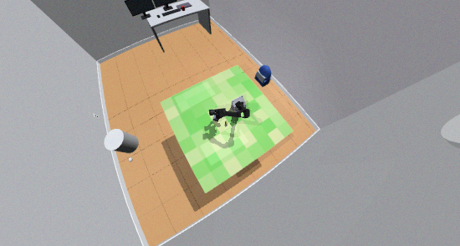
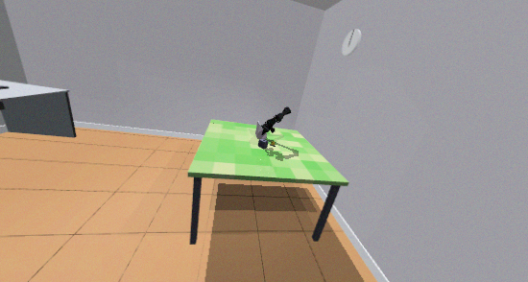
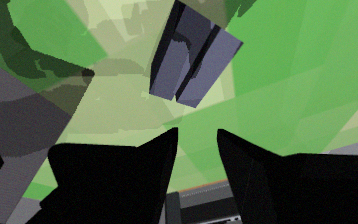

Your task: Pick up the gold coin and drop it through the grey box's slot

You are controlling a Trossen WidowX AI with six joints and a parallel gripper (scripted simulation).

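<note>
Grey walls and a tan tiled floor point(image 1: 138, 83) all round, with one green checkered table point(image 2: 226, 162) in the middle; two of its dark legs show in the exterior view. Quick count of the room: one white desk point(image 1: 196, 5) in the corner carrying two black monitors point(image 1: 139, 4) and one keyboard point(image 1: 170, 12), one blue container point(image 1: 263, 74) by the wall, one grey cylinder point(image 1: 120, 140) standing upright with one tiny white ball point(image 1: 130, 159) near it, and one round clock point(image 2: 351, 41) on the wall.

On the table there's one black arm point(image 1: 227, 112), bent over and reaching down toward the tabletop. From the wrist camera, the gripper point(image 3: 197, 131) has its two black fingers partway closed with a clear gap between them. Green table shows through that gap, so it's holding nothing.

One grey box point(image 3: 170, 75) sits ahead of the fingertips, apart from them and turned at an angle. It has one dark narrow slot point(image 3: 196, 62) running down its lid.

The coin point(image 2: 272, 141), as far as I can tell, is just one small gold-orange speck on the table right beside the box in the exterior view. It's way too small to make out the holder or whether it's standing on edge.
</note>
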